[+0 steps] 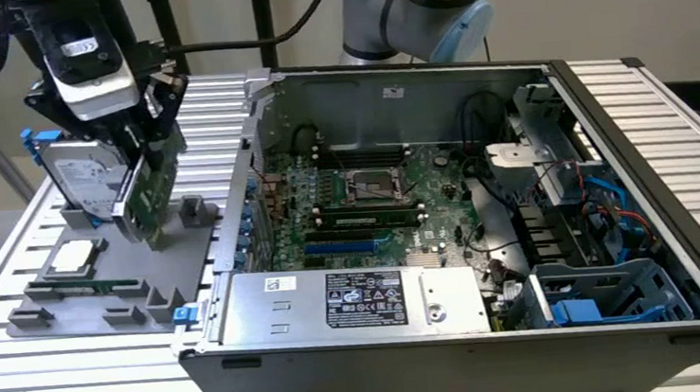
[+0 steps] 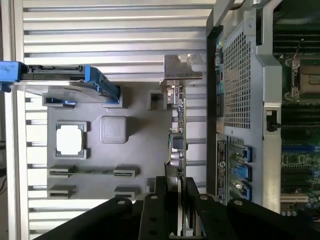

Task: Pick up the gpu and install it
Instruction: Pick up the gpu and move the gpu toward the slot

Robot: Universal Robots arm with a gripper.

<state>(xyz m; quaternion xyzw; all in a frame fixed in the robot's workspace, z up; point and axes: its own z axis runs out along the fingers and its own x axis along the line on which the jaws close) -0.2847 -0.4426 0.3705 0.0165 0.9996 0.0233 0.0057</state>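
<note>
- Case (image 1: 466, 362) of the computer lies open and well off to one side of the claw. The main board (image 1: 382, 188) is exposed inside it, and I judge it is where the card must end up.
- Tray (image 1: 159, 265) in grey sits directly under the claw, just beside the case wall, with holders for the loose parts.
- Hard drive (image 1: 75, 177), with blue side rails, stands on edge in the tray just beside the claw, on the side away from the case.
- Claw (image 1: 149, 152) hangs above the tray, its fingers (image 2: 161, 200) drawn in narrow and clamped on the card's upper edge.
- Card (image 1: 141, 200), the thing I'm after, hangs tilted from the claw with its green back showing. Its silver bracket (image 2: 182, 67) is at the end farthest from the fingers. I can't tell whether its lower corner has cleared the tray.
- Processor chip (image 1: 73, 258) lies flat in the tray below the claw, beyond the hard drive.
- Memory stick (image 1: 79, 286) lies in the tray just past the chip.
- Progress, as I judge it: the grasp is made, and the pick-up is done or nearly so. The carry to the case and the seating on the board are left.
</note>
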